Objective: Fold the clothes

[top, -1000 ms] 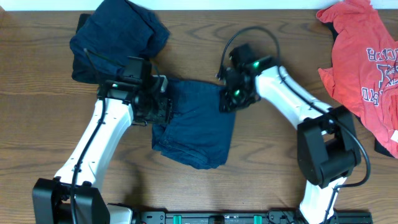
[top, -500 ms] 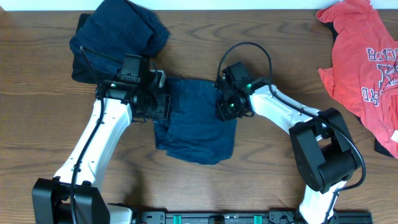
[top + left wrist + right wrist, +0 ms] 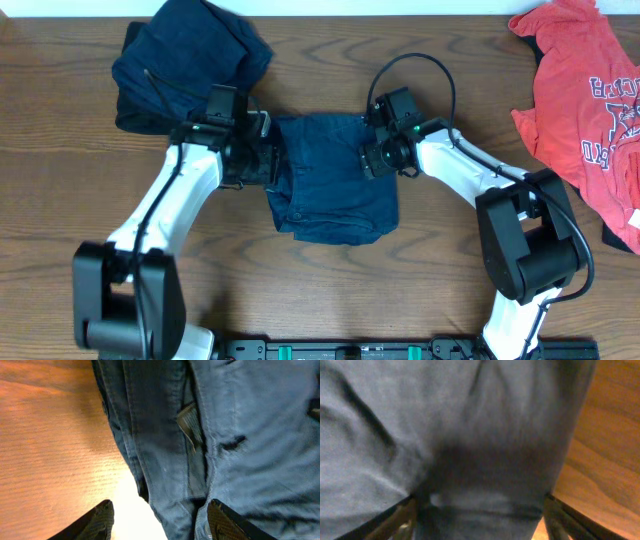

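Note:
Dark navy shorts [image 3: 335, 185] lie bunched in a rough rectangle at the table's middle. My left gripper [image 3: 265, 162] stands at their left edge. In the left wrist view this gripper [image 3: 159, 509] is open, one finger [image 3: 97, 520] over bare wood, the other [image 3: 225, 522] over denim, with the seamed edge of the shorts [image 3: 165, 435] between them. My right gripper [image 3: 377, 158] sits over their upper right part. In its own view it [image 3: 480, 512] is open wide above the blue cloth [image 3: 445, 425]. A red-orange T-shirt [image 3: 580, 95] with lettering lies at the far right.
A heap of more dark navy clothes [image 3: 190, 55] sits at the back left, close behind my left arm. A black item [image 3: 615, 235] peeks from under the T-shirt's lower edge. Brown wood table [image 3: 80, 200] shows on both sides of the shorts.
My right gripper has opened and let go of the shorts' right edge. The shorts have shifted right and up and lie squarer. My left gripper has moved a little forward.

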Controlling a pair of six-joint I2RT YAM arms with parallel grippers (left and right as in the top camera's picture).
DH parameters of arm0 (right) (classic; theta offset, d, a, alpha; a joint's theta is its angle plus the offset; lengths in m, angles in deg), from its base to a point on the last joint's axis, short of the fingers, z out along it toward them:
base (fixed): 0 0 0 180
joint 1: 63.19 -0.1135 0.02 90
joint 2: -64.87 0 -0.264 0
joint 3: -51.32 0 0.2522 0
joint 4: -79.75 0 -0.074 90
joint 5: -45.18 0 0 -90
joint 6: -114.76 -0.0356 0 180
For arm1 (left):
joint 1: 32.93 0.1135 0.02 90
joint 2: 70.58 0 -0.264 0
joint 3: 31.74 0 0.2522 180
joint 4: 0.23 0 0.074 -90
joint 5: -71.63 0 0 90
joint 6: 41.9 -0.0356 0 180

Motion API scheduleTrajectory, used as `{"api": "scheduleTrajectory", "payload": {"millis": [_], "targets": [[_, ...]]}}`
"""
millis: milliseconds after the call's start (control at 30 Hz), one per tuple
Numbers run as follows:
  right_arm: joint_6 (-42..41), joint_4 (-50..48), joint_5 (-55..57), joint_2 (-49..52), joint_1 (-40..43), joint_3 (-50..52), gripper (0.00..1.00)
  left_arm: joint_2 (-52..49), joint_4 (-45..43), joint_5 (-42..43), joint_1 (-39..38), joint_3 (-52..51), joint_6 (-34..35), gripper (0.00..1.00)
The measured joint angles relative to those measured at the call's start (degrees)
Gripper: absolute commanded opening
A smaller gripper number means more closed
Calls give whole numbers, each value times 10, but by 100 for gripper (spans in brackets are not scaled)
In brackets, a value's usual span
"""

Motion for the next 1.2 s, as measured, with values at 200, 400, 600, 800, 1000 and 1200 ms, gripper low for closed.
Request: {"api": "scheduleTrajectory", "payload": {"millis": [200,400,600,800,1000,1200], "targets": [[13,103,-3,-5,0,-97,99,-52,-67,11,0,0,32,77],[21,135,-2,-37,1,-153,99,-83,-99,17,0,0,87,81],[22,151,-2,-50,24,-158,99,-116,-117,40,0,0,138,82],[23,165,0,-49,38,-158,99,-129,-138,80,0,4,168,82],[23,166,-1,-49,40,-158,99,-135,-169,107,-24,5,189,67],[23,166,-1,-49,40,-158,99,-142,-218,119,-69,5,205,6]]}}
